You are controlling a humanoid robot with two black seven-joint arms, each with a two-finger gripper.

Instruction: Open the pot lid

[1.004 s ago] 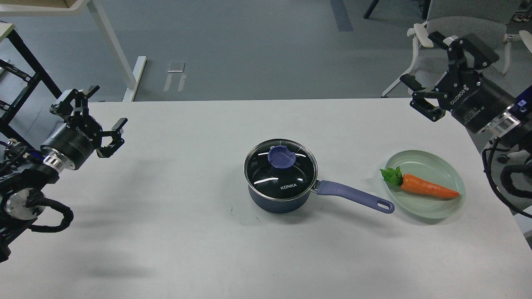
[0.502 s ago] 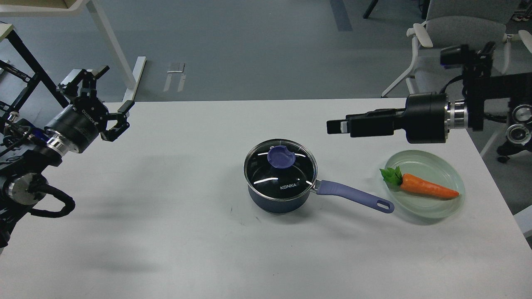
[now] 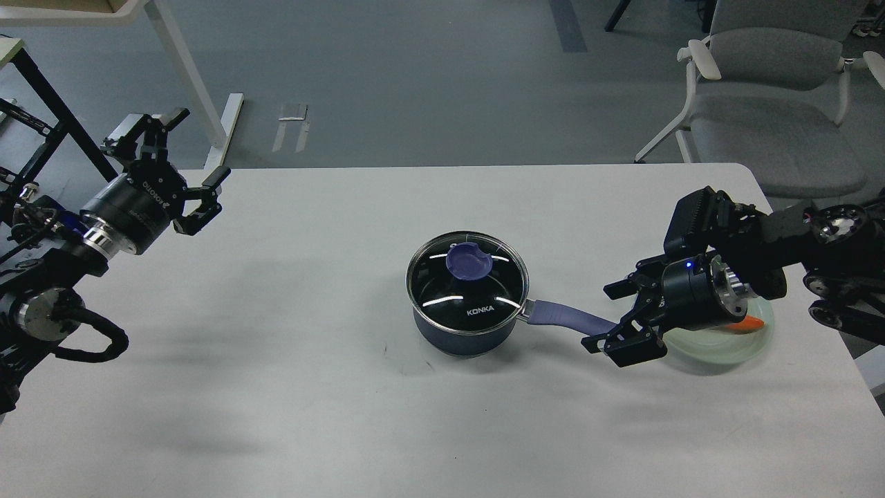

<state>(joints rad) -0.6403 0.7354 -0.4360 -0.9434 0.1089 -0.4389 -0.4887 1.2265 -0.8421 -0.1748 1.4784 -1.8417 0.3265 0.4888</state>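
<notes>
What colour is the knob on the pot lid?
The knob on the glass lid is purplish blue, matching the pot handle; the head view shows it clearly.

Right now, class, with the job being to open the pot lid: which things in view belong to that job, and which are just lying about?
Belong to the job:
pot
lid
knob
handle
right gripper, jaws open at the handle's end
left gripper, jaws open, far off

Just lying about:
plate
carrot, mostly hidden
chair
</notes>
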